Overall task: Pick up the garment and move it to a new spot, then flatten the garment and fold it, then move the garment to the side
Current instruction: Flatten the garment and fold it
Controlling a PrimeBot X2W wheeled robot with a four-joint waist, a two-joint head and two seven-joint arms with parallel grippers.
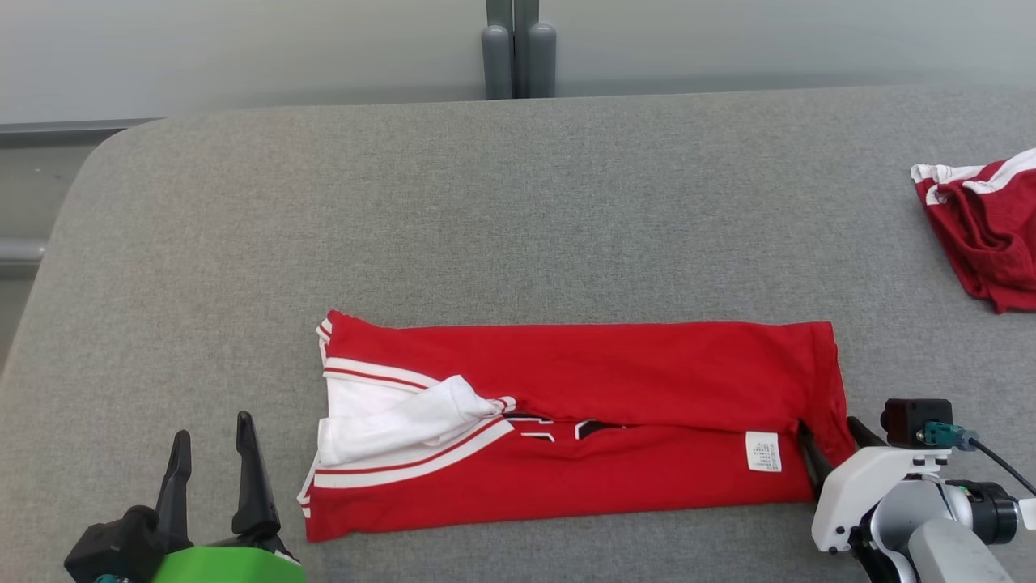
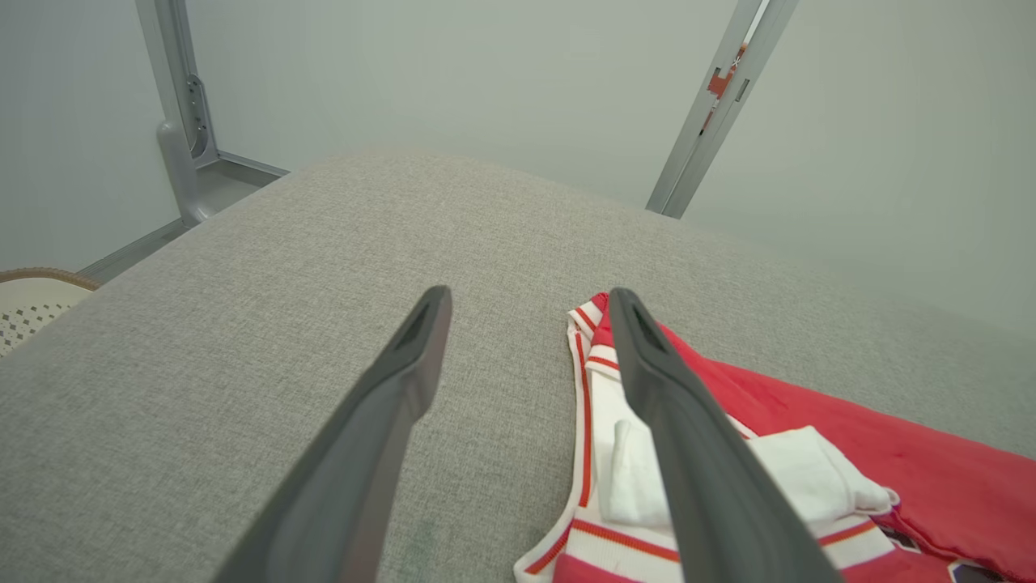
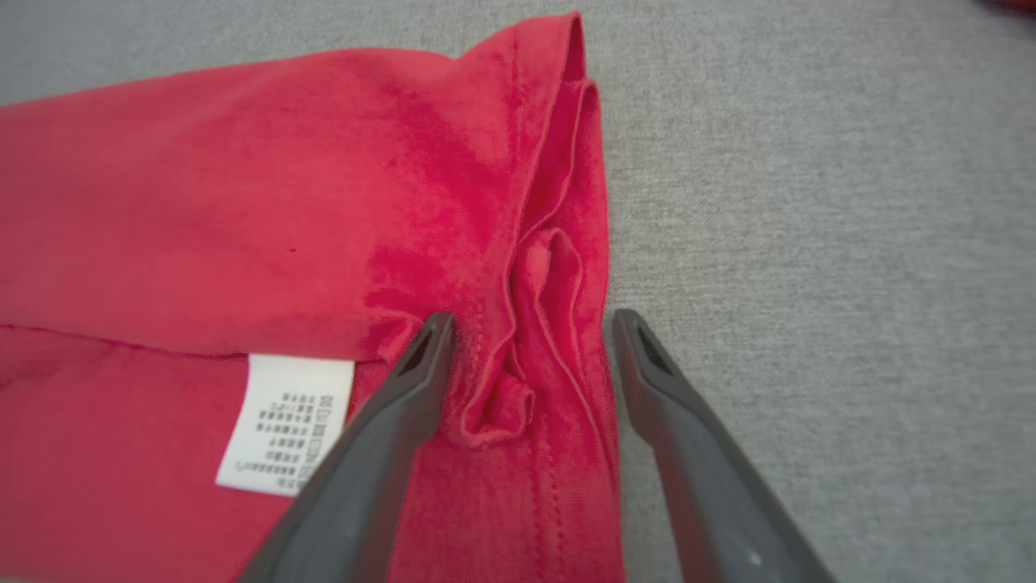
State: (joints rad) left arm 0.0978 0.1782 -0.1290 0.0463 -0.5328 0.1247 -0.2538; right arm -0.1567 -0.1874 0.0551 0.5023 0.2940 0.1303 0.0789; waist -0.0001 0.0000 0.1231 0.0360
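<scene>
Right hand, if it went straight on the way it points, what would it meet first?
Probably the bunched hem of the red garment, which the open right hand straddles; its height above the cloth is unclear.

Left tool (image 1: 213, 429): dark fingers (image 1: 251, 478), green housing (image 1: 227, 567); right wrist shell (image 1: 858, 486) white.

My left end effector (image 1: 212, 433) sits low on my left, its two dark fingers (image 1: 247, 474) spread wide and pointing forward. My right end effector (image 1: 832, 441) sits low on my right, fingers likewise parted, angled inward from my pale wrist (image 1: 870, 486)
</scene>
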